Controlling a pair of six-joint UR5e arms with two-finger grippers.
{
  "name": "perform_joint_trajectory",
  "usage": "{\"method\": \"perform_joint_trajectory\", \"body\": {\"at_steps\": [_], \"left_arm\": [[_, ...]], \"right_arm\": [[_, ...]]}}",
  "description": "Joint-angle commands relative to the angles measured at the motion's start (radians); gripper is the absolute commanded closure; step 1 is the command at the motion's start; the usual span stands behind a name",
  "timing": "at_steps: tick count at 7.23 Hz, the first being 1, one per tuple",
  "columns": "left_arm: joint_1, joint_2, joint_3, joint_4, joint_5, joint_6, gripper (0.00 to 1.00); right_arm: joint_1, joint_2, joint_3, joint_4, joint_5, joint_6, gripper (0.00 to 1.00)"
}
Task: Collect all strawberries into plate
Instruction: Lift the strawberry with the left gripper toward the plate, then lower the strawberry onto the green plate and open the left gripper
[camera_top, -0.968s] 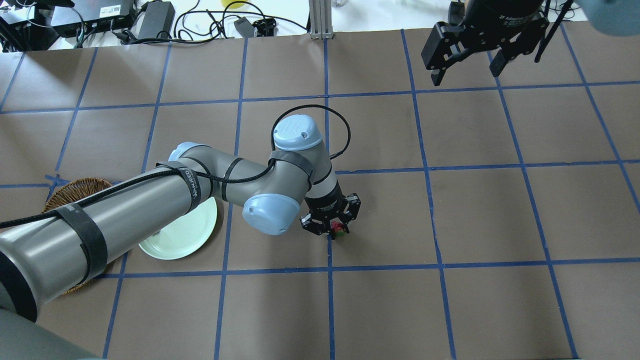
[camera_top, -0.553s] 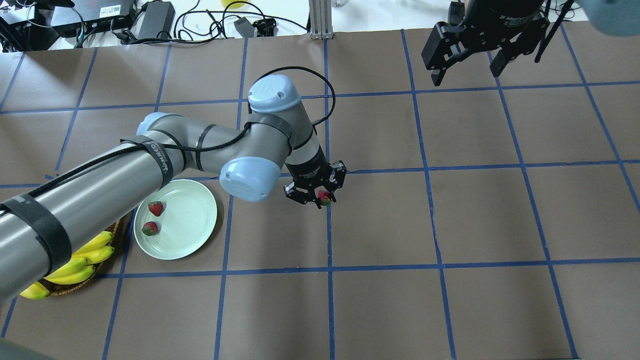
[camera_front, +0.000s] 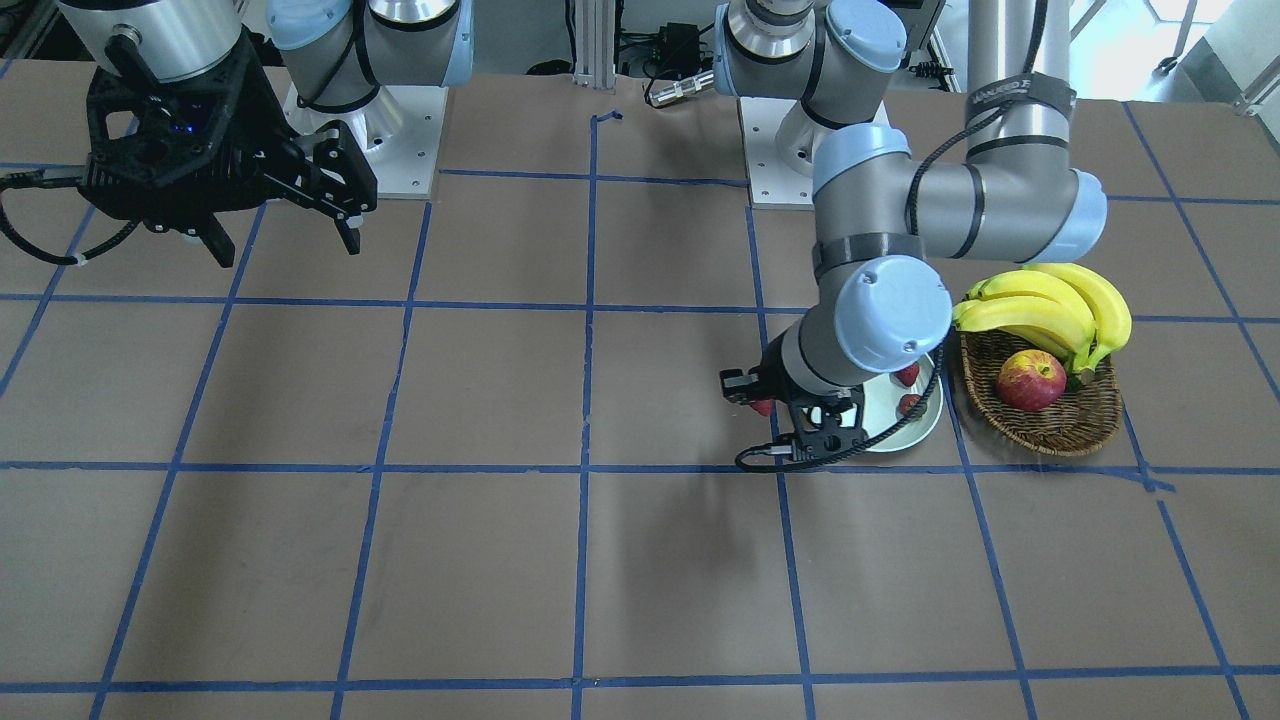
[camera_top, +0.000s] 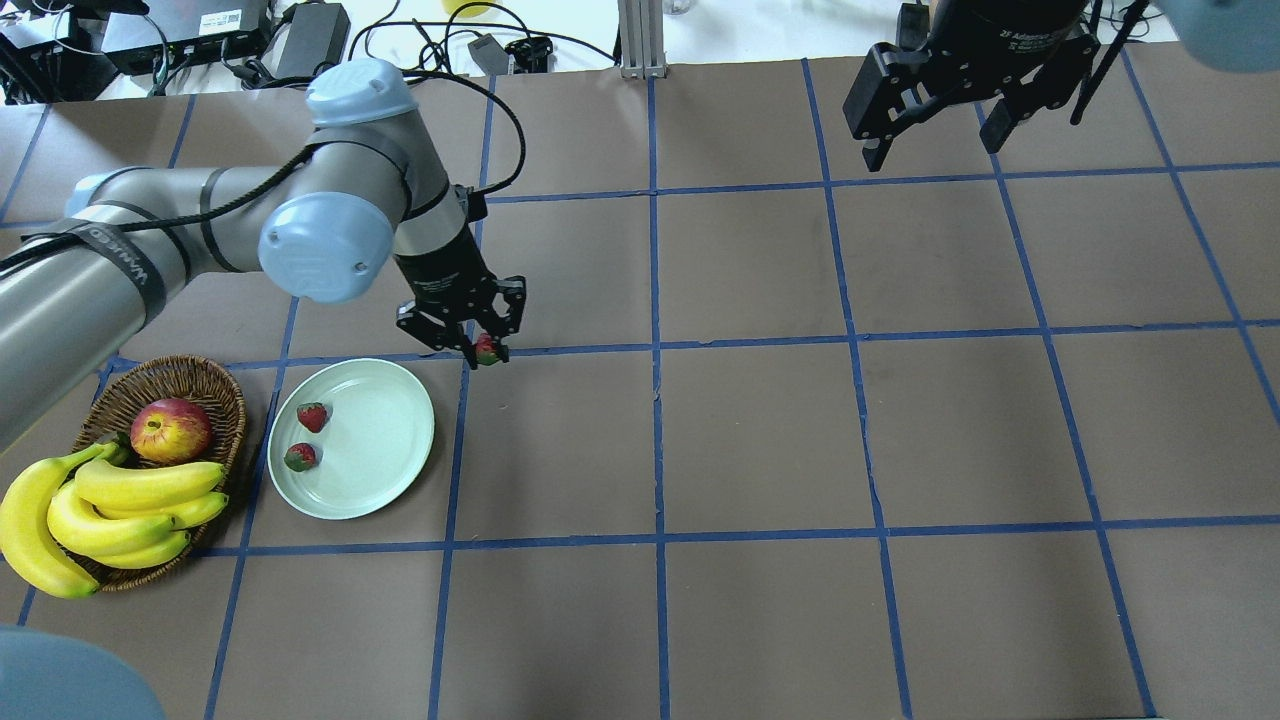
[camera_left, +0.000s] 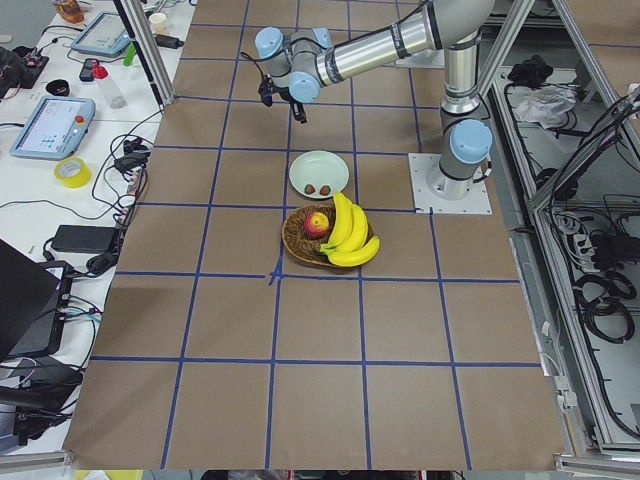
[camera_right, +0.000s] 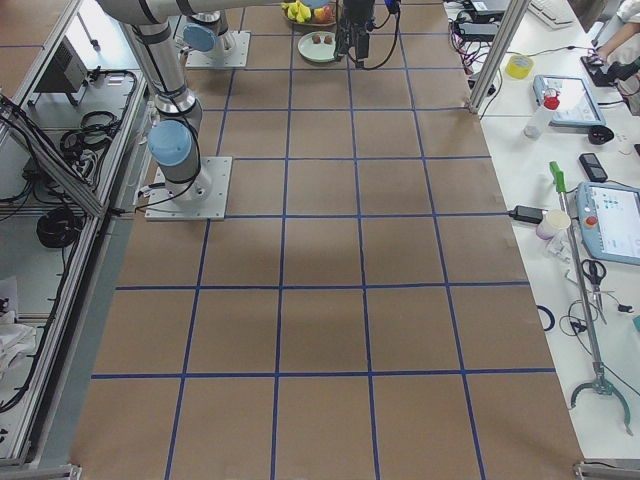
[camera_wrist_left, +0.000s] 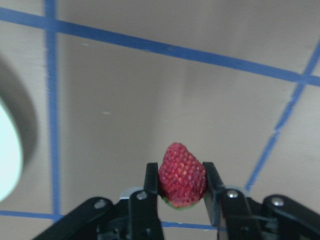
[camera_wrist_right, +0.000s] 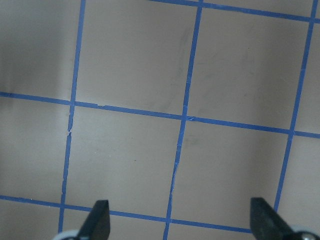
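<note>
Red against brown paper, one strawberry (camera_wrist_left: 182, 174) sits pinched between the fingers of the left gripper (camera_top: 484, 352). In the overhead view that gripper points straight down over a blue tape line, just to the upper right of the plate (camera_top: 390, 440), its arm bent across the upper left. Two other strawberries (camera_top: 312, 416) (camera_top: 299, 457) lie on the plate's left half. The right gripper (camera_top: 930, 150) hangs at the upper right, fingers spread wide.
</note>
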Motion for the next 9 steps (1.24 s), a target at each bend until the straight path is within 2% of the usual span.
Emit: {"method": "perform_joint_trajectory", "body": {"at_steps": [1,3,4,5,6,7,9], "left_arm": [[0.102,0.002,-0.082,-0.006,0.058,0.166,1.00],[0.176,-0.013,-0.112,0.001,0.139,0.261,1.00],[0.179,-0.024,-0.115,0.004,0.138,0.261,1.00],[0.179,-0.026,-0.114,0.006,0.135,0.263,0.45],[0.179,-0.024,-0.107,0.006,0.137,0.263,0.10],[0.178,-0.007,-0.104,0.006,0.135,0.261,0.00],[0.173,0.028,-0.019,0.012,0.134,0.254,0.00]], "right_arm": [[0.001,-0.001,0.001,0.000,-0.002,0.000,0.00],[0.002,-0.001,0.008,-0.002,0.004,0.003,0.00],[0.002,-0.001,0.008,-0.002,0.004,0.001,0.00],[0.001,-0.001,0.008,-0.002,0.004,0.001,0.00],[0.002,-0.001,0.008,-0.002,0.008,0.001,0.00],[0.001,-0.001,0.011,-0.002,0.009,0.001,0.00],[0.001,-0.001,0.011,-0.002,0.009,0.001,0.00]]}}
